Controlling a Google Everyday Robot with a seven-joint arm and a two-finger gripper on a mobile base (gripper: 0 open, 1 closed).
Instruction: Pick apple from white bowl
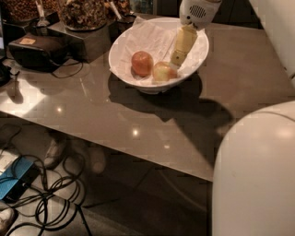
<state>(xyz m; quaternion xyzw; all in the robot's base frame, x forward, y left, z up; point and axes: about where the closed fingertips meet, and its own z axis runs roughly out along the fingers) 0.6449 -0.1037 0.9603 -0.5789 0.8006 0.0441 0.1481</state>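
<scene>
The white bowl (193,60) stands on the far middle of the brown table, lined with crinkled white paper. In it lie a darker red-orange apple (142,63) on the left and the paler yellow-green apple (163,72) on the right, side by side. My gripper (177,59) reaches down into the bowl from above. Its yellowish finger ends just right of and above the pale apple, close to it, perhaps touching.
The table (138,120) runs toward me, its front edge crossing the middle of the view. Glass jars (80,11) and a black box (37,48) stand at the far left. Cables (50,193) lie on the floor. My white arm (256,175) fills the lower right.
</scene>
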